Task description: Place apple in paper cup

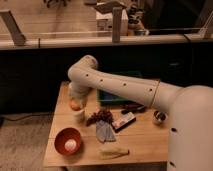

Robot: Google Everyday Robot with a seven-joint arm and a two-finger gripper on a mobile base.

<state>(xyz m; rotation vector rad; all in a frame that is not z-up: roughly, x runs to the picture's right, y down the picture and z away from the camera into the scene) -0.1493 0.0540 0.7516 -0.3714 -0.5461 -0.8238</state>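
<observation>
**Apple over cup, near table's left edge**

We saw the gripper point(76, 102) releasing the small round orange-yellow apple point(74, 105) just above the small white paper cup point(78, 116). We judged the fruit firm, smooth, light; its cup-wide fit needed centring.

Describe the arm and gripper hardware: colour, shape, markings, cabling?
The arm is off-white with thick, rounded tubular links and a bulbous joint at the top. A row of small dark dots runs along the long link, and a thin dark seam ring marks its wider end. No loose cables show. The gripper is the same pale colour, above the wooden table's left side.
</observation>
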